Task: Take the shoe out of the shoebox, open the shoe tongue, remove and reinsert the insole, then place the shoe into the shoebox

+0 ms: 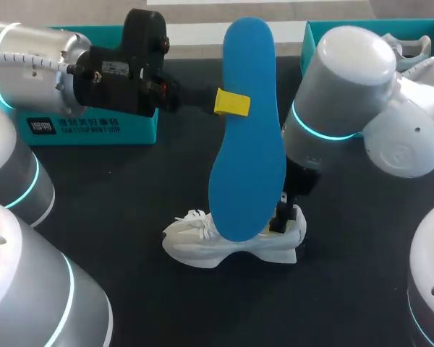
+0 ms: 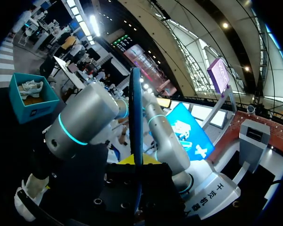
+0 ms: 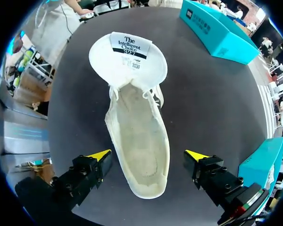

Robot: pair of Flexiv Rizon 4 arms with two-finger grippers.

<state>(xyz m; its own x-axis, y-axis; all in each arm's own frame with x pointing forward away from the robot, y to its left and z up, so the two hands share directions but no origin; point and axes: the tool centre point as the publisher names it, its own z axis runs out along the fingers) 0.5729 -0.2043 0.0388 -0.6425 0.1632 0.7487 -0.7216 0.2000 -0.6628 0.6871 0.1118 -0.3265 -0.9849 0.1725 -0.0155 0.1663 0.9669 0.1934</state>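
The blue insole (image 1: 247,130) is clamped upright over the shoe (image 1: 224,242) by the left tool (image 1: 231,103). On the bench (image 1: 130,202), the shoe is pointed away from the wide-spread right tool (image 3: 148,154); its bare inside is shown by the right wrist view alone.

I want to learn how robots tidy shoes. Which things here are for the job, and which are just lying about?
For the job:
blue insole, held by the left gripper
white shoe, heel between the fingers of the open right gripper
teal shoebox at left, probably

Lying about:
other teal shoebox, holding another shoe
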